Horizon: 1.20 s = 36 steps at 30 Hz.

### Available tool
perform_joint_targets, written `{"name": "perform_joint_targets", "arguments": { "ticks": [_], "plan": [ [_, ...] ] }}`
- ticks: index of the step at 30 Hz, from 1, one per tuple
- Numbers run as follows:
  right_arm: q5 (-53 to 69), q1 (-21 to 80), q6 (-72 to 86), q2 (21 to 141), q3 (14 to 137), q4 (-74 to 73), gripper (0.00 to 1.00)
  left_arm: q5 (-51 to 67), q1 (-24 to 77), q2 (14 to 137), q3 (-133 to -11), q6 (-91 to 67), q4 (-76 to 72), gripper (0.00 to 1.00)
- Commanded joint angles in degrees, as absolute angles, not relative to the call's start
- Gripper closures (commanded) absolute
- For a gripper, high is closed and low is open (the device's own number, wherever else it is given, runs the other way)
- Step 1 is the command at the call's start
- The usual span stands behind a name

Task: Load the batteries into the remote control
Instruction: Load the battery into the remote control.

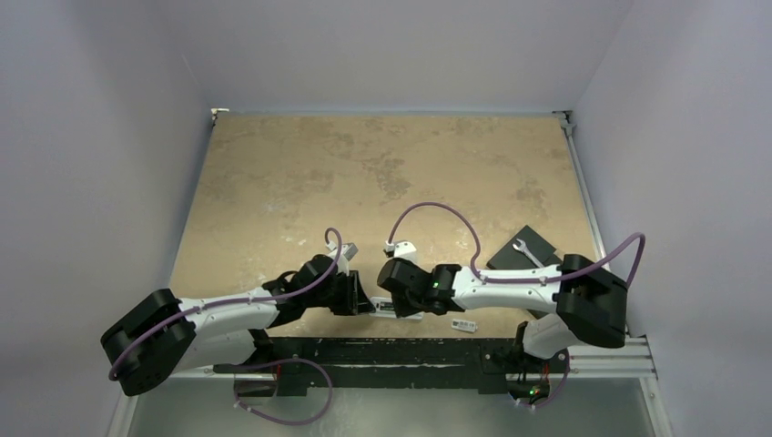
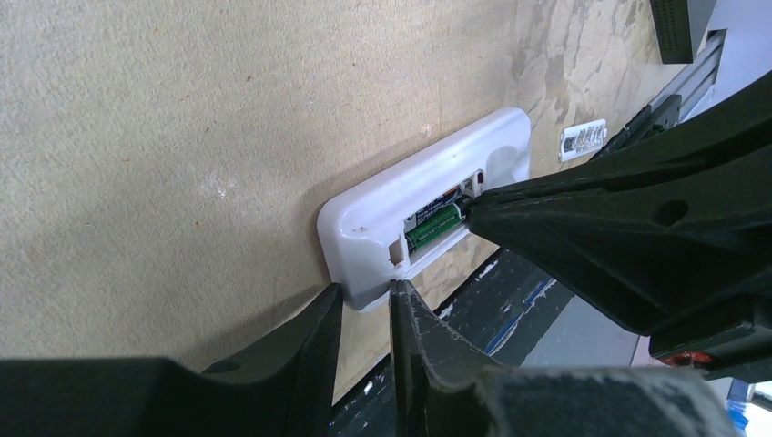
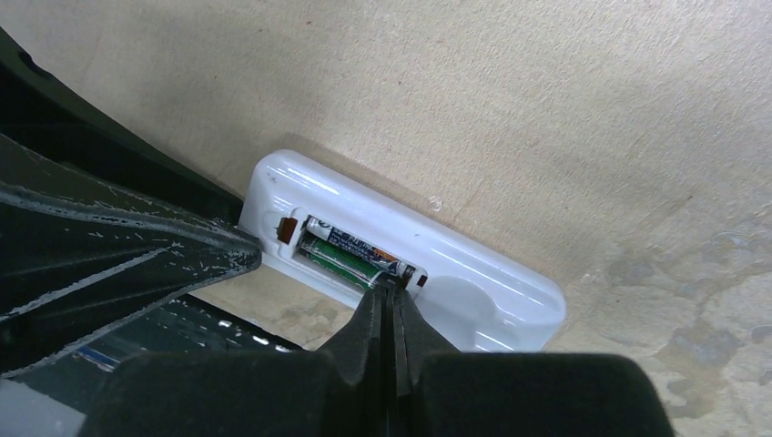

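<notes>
Remote control (image 2: 428,177) lies back-up on the desk (image 1: 364,173), at the near edge right in front of the arm bases, between the two wrists. Its recessed compartment is open and uncovered. Both batteries (image 3: 346,253) sit inside it side by side, lengthwise, one with a green wrap and the other black with print. Right fingers (image 3: 393,305) are pressed fully together with nothing between them, tips down at one end of the cells inside the compartment. Left fingers (image 2: 407,319) are only a sliver apart, tips at the remote's opposite end by its corner; can't tell if they actually clamp it or just touch it. A small white piece (image 1: 464,325) lies on the desk near the remote on the right arm's side, apart from it. Further right, a dark flat piece (image 1: 537,238) carries a small wrench (image 1: 526,251).
</notes>
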<state>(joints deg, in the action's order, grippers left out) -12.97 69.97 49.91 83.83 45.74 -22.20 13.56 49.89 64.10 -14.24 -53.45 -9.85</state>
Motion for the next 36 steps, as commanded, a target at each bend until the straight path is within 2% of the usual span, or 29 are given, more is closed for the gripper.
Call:
{"name": "perform_joint_targets", "arguments": {
  "ticks": [1, 18, 31, 36],
  "plan": [
    [-14.02, 72.3, 48.91, 87.73, 48.42, -24.27, 1.0, 14.64, 49.68, 62.61, -13.9, -54.38, -12.4, 0.76],
    [-19.63, 74.26, 45.68, 96.57, 58.43, -36.34, 1.0, 14.5, 49.68, 59.63, -12.92, -54.67, -10.88, 0.76],
    [-20.77, 74.27, 48.0, 92.77, 59.91, -38.36, 1.0, 14.33, 49.66, 58.97, -12.99, -54.73, -10.13, 0.76],
    [-20.91, 74.27, 48.33, 89.11, 60.34, -37.81, 0.97, 14.33, 49.64, 58.97, -13.16, -54.64, -9.75, 0.76]
  ]
}}
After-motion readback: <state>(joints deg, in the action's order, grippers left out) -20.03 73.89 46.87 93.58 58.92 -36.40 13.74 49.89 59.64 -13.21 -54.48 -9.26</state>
